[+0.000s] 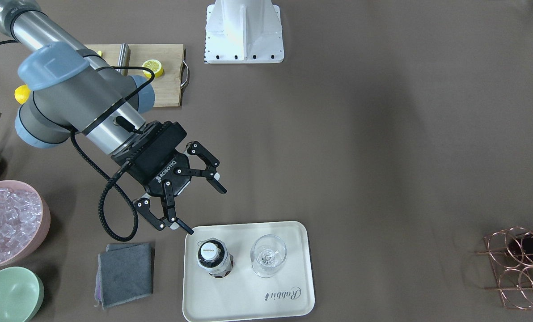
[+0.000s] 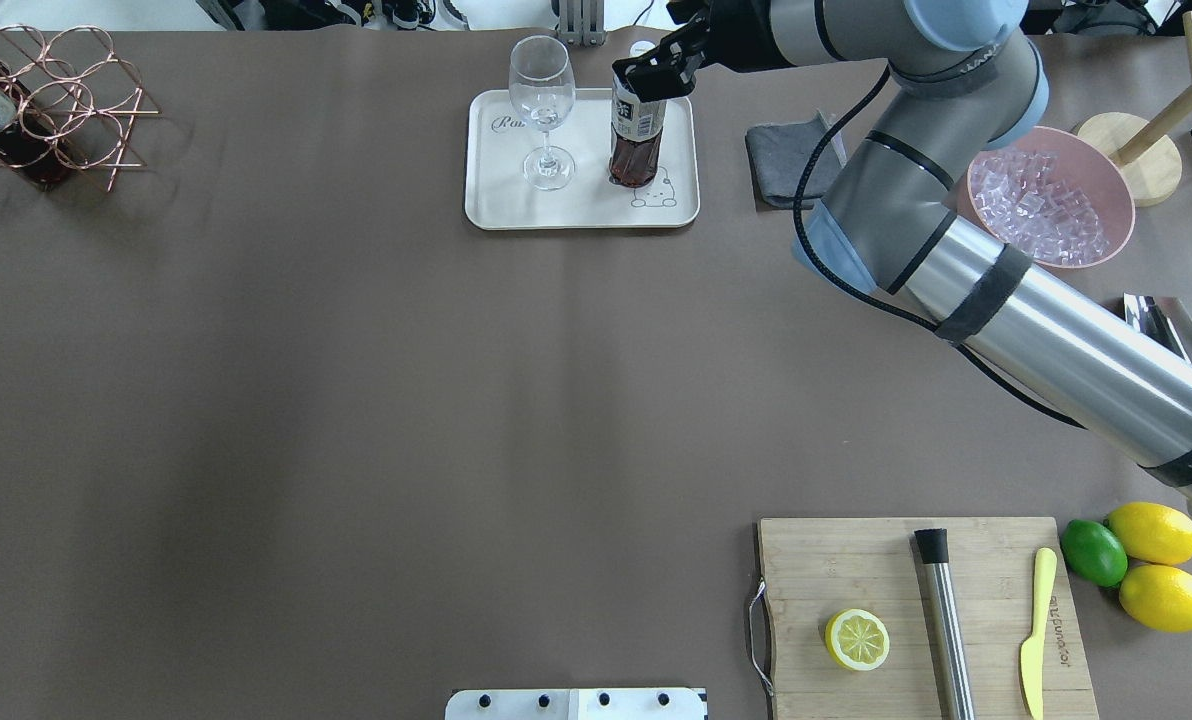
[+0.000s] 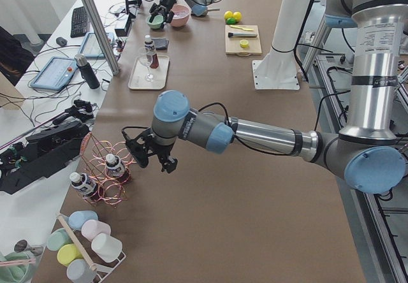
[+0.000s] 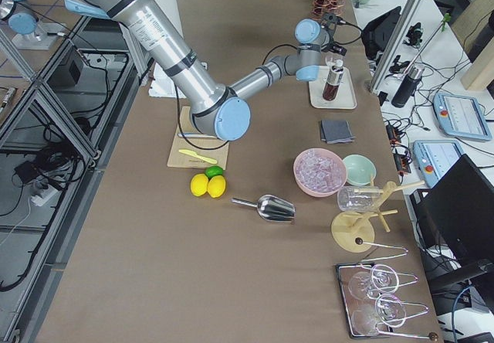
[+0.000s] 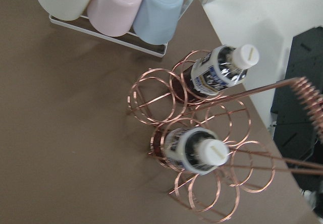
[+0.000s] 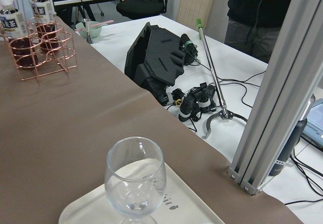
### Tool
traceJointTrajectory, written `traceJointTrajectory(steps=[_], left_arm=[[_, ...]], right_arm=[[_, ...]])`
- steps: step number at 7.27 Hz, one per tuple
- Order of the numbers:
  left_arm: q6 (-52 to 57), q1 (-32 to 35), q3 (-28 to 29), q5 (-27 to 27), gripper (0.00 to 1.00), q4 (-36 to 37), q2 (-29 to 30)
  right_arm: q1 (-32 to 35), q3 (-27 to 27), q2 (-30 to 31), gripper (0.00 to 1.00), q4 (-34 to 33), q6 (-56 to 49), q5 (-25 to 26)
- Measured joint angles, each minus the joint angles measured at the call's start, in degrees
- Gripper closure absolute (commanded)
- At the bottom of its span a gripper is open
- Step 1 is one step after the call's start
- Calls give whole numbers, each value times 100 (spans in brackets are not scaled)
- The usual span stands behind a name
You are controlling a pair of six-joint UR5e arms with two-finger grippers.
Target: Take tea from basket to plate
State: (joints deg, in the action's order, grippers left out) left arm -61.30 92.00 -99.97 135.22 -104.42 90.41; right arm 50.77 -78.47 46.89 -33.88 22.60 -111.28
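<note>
Dark-brown tea in a small white-capped plastic bottle stands upright on the cream rectangular tray. In the front-facing view my right claw hangs spread at its eight o'clock. The left claw is spread too.

Long brown table; white side desk with loose cables; aluminium post; black office chair behind.

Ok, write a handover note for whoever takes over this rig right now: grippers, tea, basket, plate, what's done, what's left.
Right gripper: open, close by the tea, not holding it.
Left gripper: by the basket; open.
Tea: upright on the plate beside the glass.
Basket: two more bottles stand in it.
Done: tea is on the plate. Left: probably just draw the right arm clear.
</note>
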Motion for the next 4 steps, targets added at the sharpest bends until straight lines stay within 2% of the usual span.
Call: traceJointTrajectory(steps=[2,4], left_arm=[[1672,-17,-301,142,3,70,-621],[3058,-194,-536,168,3,241,-1119]], right_arm=[[46,-912,370,1,-928,38,-822],[238,-1571,796,0,-2048,29,-1968]])
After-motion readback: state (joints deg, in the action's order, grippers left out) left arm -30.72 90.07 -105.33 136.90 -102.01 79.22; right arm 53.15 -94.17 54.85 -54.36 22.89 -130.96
